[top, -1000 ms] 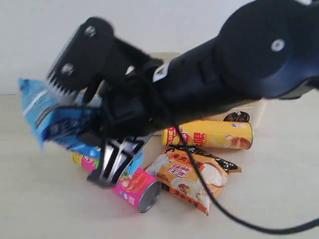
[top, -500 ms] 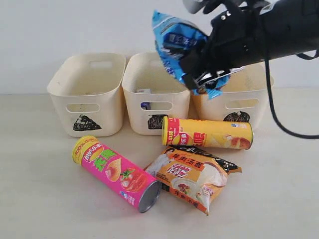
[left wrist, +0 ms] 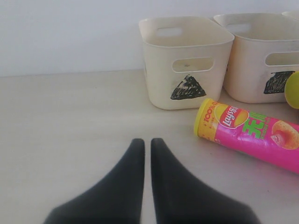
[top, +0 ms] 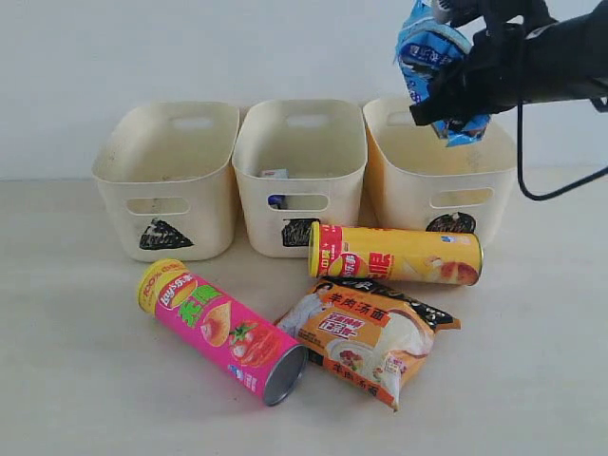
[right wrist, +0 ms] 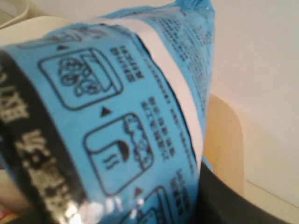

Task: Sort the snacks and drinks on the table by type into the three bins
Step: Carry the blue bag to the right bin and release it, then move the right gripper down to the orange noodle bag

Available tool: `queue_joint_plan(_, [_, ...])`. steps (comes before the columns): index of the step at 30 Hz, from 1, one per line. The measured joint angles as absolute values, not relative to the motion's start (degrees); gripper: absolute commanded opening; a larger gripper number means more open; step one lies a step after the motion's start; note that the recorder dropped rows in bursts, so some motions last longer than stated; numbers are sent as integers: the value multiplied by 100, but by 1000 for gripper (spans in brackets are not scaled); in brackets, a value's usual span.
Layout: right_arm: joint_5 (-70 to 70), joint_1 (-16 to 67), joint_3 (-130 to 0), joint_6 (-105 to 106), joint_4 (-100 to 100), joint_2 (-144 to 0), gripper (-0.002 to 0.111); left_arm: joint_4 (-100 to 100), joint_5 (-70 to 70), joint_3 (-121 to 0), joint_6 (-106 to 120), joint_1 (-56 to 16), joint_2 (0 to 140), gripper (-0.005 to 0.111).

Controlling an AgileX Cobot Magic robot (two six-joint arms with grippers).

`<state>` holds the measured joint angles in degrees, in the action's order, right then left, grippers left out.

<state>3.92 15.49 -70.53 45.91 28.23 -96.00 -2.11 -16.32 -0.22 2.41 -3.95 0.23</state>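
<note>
My right gripper (top: 454, 90) is shut on the blue bag (top: 429, 47), holding it in the air above the circle bin (top: 418, 176) at the right. The bag (right wrist: 117, 126) fills the right wrist view. On the table (top: 85, 380) lie the pink-magenta tube (top: 218, 328), the yellow tube (top: 394, 255) and the orange-black-white bag (top: 366, 337). A white carton with blue print (top: 275, 174) shows inside the square bin (top: 299, 190). The purple carton is out of view. My left gripper (left wrist: 147, 142) is shut and holds nothing, low over the table, short of the pink tube (left wrist: 252, 135).
The triangle bin (top: 171, 190) stands at the left of the row; it also shows in the left wrist view (left wrist: 187, 65). A black cable (top: 532, 180) hangs from the right arm beside the circle bin. A white wall runs behind the bins.
The right arm has swung away and to the right with the blue bag, from close to the camera at the left to above the circle bin.
</note>
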Motion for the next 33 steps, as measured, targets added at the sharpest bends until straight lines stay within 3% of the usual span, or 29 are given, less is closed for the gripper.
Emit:
queue_joint_plan(11, [1516,1091,-9168,4013,2926,-11352,2,-211,-1632,-22,241,-395,23,4])
queue_joint_plan(15, [1615,1016,-9578,3848,2926,-11811,19,-211,-1632,-22,241,-395,23,4])
queue_joint_plan(23, [1652,1007,-9931,3810,2926,-12227,77,-211,-1632,-22,241,-395,23,4])
queue_joint_plan(25, [1605,1007,-9943,3810,2926,-12236,82,-211,-1632,-22,241,-395,23,4])
queue_joint_plan(33, [1706,1003,-9977,3810,2926,-12236,79,-211,-1632,-22,241,-395,23,4])
